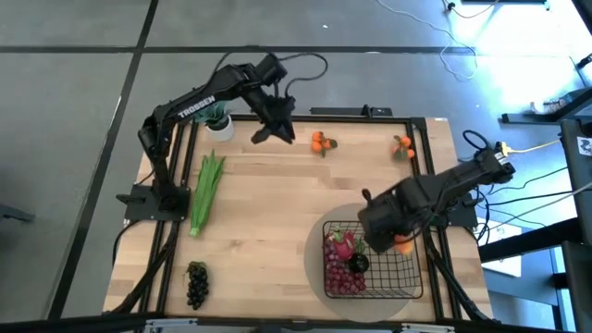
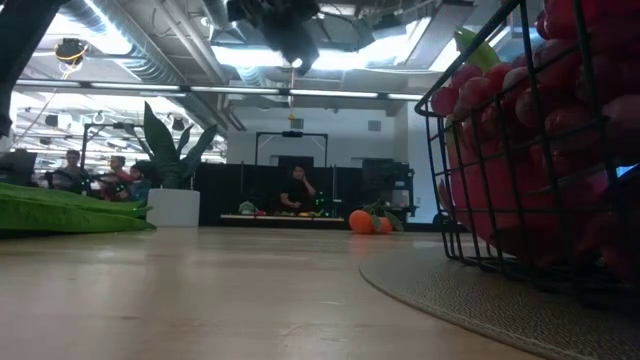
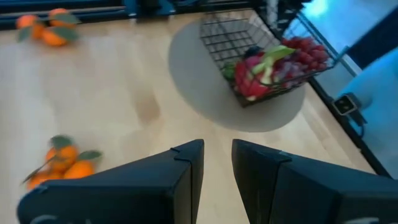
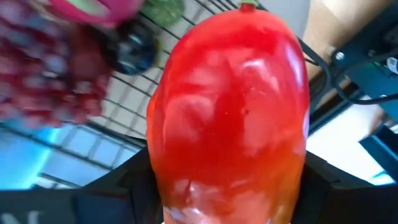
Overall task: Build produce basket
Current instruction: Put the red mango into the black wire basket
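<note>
The black wire basket (image 1: 393, 270) stands on a round grey mat (image 1: 314, 250) at the near right. It holds a pink dragon fruit (image 1: 342, 244) and red grapes (image 1: 339, 277). My right gripper (image 1: 400, 239) hangs over the basket's right half, shut on the red-yellow mango (image 4: 230, 106). My left gripper (image 3: 217, 174) hovers near the far edge, fingers slightly apart and empty, beside a tangerine cluster (image 1: 320, 141). More tangerines (image 1: 402, 145) lie at the far right. The green stalk (image 1: 207, 190) and a dark grape bunch (image 1: 196, 283) lie on the left of the table. My right gripper pinches the mango between its two fingers, one on each of its sides (image 4: 163, 168). The fingers (image 4: 124, 180) come from above, pointing steeply down. The mango is lifted clear, above the basket's wires (image 4: 124, 106).
A spiky plant in a white pot (image 1: 218, 122) stands at the far left by my left arm. Bare wood lies open in the table's middle (image 1: 277, 213). Cables and a frame run along the right edge (image 1: 518, 185). People sit in the room beyond the table (image 2: 297, 190).
</note>
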You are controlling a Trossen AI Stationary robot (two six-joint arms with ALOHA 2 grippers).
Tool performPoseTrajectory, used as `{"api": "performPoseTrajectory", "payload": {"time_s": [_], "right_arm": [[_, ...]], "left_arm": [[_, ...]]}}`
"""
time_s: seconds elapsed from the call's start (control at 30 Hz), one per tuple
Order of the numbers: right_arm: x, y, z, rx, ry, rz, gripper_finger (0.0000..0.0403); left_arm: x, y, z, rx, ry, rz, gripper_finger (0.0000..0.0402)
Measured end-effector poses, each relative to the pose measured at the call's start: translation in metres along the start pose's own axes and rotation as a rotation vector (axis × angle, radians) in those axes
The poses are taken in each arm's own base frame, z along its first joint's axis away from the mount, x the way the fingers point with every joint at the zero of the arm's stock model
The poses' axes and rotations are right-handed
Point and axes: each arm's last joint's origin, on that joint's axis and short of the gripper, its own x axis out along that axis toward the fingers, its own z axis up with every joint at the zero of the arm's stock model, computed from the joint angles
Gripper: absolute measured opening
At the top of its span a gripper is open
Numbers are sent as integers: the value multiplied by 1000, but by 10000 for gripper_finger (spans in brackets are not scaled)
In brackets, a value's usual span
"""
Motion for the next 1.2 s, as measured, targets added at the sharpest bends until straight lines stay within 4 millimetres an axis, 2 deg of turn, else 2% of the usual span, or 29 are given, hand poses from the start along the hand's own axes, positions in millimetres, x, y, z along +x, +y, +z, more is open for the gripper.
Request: {"api": "performPoseTrajectory", "payload": {"time_s": [0.17, 0.33, 0.7, 0.97, 1.2], "right_arm": [[32, 5, 3, -58, 27, -3, 234], [63, 7, 11, -92, 23, 26, 234], [114, 5, 26, -144, 23, 100, 234], [128, -3, 29, -149, 13, 74, 236], [128, -3, 29, -155, 12, 78, 308]], "left_arm": [[19, -18, 11, 38, 19, -41, 71], [31, -29, 18, 30, 65, 3, 71], [38, -35, 23, 49, 73, 23, 71], [38, -34, 23, 45, 77, 31, 71], [38, -34, 23, 44, 78, 31, 71]]}}
